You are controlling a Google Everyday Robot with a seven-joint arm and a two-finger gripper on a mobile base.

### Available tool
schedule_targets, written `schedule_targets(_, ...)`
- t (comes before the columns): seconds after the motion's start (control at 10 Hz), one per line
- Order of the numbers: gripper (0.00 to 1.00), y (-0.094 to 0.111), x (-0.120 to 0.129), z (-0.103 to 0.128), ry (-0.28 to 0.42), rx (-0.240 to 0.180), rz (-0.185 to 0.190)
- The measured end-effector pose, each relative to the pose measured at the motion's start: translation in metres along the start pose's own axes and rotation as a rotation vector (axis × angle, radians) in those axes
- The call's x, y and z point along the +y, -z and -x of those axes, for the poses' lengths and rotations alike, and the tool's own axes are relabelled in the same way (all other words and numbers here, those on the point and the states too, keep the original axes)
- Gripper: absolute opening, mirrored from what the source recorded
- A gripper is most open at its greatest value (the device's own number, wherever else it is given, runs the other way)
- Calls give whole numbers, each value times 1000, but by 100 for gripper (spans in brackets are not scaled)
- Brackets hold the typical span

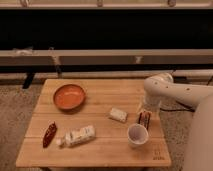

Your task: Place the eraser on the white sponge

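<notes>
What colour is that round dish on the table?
The dish is orange, clearest in the camera view. The end effector is near the eraser.

light: dim, warm | backdrop: black | end effector [145, 110]: shaded, by eraser [144, 120]

Looked like a robot test lab, not a home. A small bare wooden table [100, 150] stood alone on speckled carpet [15, 115] in front of a dark wall with a pale rail [100, 56] running across it. Unrelated props were spread out on the table: orange bowl [69, 96], red pepper-shaped thing [49, 134], white labelled bottle [77, 136], white cup [137, 135], white sponge [118, 115], eraser [144, 119]. White robot arm [170, 90] reached in from the right, its gripper [144, 109] low at the table's right side, just above the eraser.
</notes>
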State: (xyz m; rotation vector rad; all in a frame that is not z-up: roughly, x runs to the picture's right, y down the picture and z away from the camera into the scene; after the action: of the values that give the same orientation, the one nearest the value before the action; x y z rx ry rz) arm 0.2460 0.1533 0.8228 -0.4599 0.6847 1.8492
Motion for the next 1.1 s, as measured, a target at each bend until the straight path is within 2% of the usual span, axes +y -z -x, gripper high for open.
schedule_targets(0.4,65,-16,-4,5,22,-3,14)
schedule_targets(0.9,65,-35,-3,10,47,5,0)
schedule_targets(1.1,58,-42,-6,9,50,21,-9)
